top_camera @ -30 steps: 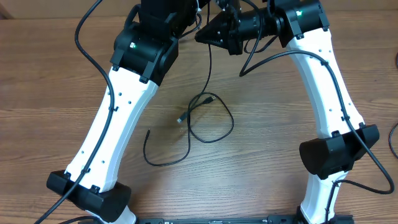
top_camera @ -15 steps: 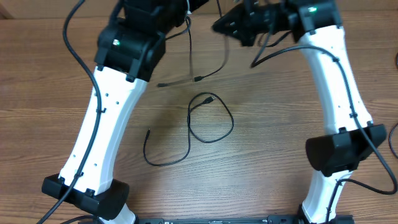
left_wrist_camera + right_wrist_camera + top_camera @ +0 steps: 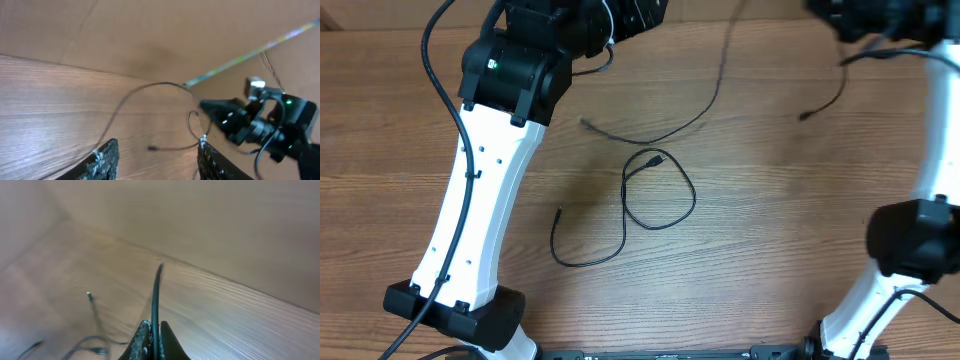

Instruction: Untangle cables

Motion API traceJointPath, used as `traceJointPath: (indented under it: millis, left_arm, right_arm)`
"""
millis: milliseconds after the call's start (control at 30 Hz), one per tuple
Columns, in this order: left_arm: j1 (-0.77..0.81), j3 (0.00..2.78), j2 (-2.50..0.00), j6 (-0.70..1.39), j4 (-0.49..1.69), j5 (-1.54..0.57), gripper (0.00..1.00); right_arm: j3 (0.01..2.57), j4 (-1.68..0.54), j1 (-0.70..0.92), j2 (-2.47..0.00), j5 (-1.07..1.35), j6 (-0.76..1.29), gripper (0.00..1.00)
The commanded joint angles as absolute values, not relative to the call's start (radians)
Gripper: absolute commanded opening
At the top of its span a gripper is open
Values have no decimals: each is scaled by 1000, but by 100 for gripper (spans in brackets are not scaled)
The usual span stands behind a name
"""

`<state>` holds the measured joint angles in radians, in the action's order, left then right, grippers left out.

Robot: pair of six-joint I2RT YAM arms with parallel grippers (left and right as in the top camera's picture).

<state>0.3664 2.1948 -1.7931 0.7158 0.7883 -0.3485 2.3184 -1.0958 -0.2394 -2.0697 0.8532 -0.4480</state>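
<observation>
Overhead, the looped cable [image 3: 625, 205] lies on the tabletop [image 3: 790, 230], the second cable [image 3: 695, 118] stretched just beyond. Left wrist: your left hand [image 3: 156, 152] gapes empty, that cable ahead. Right wrist: your right hand [image 3: 152, 332] pinches it; separating looks under way, so draw it clear.

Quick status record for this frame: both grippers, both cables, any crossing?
left gripper: open, nothing between the fingers
right gripper: shut on stretched cable
stretched cable: runs from right gripper down onto table
looped cable: flat on table, untouched
crossing: none seen from overhead; cables lie close but apart
</observation>
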Motion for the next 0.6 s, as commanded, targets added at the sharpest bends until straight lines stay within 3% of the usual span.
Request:
traceJointPath:
  millis: [0, 467, 500, 533, 567]
  left_arm:
    - [367, 2217, -1797, 633, 821, -406, 51]
    - [367, 2217, -1797, 545, 965, -419, 50]
    - [367, 2217, -1797, 545, 965, -419, 50]
    - [368, 2217, -1797, 545, 965, -419, 50]
    - [369, 2217, -1797, 545, 964, -419, 50]
  right_arm:
    - [2317, -1072, -414, -2073, 838, -398, 4]
    - [2317, -1015, -939, -2073, 827, -250, 4]
    - [2317, -1013, -961, -2073, 856, -250, 11]
    - [2317, -1010, -981, -2073, 889, -249, 38]
    - [2317, -1002, -994, -2073, 914, -236, 59]
